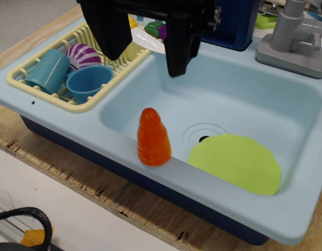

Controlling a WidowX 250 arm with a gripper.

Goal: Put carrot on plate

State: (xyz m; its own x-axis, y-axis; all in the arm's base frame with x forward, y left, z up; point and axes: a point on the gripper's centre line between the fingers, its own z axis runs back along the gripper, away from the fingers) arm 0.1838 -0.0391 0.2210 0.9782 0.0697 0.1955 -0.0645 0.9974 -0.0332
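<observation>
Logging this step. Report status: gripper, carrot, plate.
Gripper open, empty, above the sink. Carrot upright on sink's front rim, left of plate, apart. Nothing between them.

A toy kitchen: plastic sink [223, 99], faucet [297, 36], dish rack [77, 65] (set on plywood [98, 183]).

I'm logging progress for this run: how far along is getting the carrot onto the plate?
Nothing is done yet. The carrot stands upright on the sink's front rim, left of the green plate, which is bare. The gripper hangs open above, holding nothing. Grasping, moving and placing the carrot all remain.
</observation>
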